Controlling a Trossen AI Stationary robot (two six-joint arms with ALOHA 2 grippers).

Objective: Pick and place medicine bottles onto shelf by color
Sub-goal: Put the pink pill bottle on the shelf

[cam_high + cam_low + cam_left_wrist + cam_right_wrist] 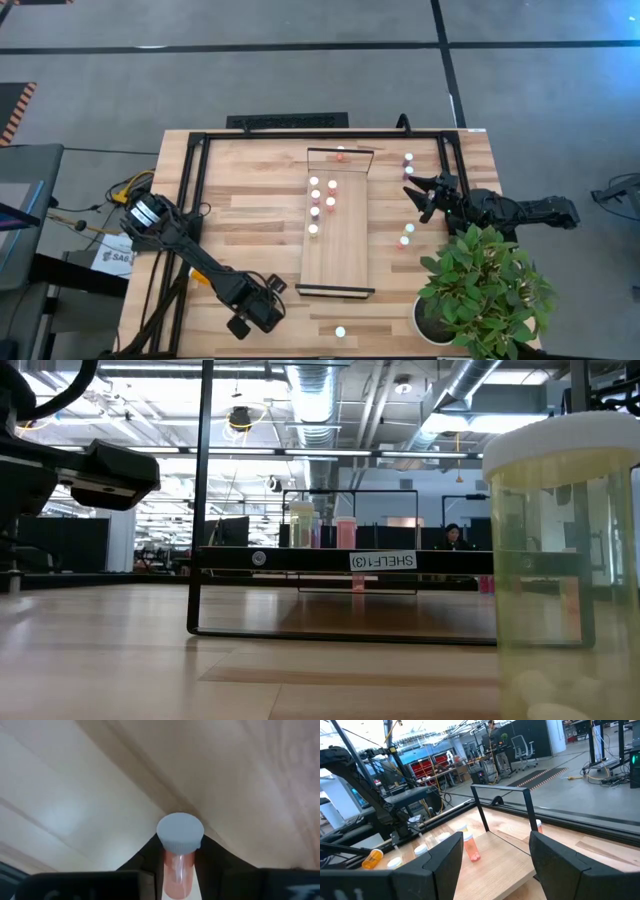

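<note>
My left gripper [179,870] is at the near left part of the table [250,215], and its fingers are pressed onto a reddish bottle [177,872] with a white cap [180,831]; the cap stands out just past the fingertips. My right gripper [492,852] waits with its fingers spread wide at the far right side, near the potted plant [485,285]. The shelf [338,250] lies in the middle of the table, and several bottles [322,200] stand already on its left half. I think the risk is in the grip: the bottle is smooth and round, so it could turn or slip between my fingers when I lift. Also, when I carry it over the shelf, I could knock the bottles standing there. One more bottle [340,331] stands alone at the near edge.
</note>
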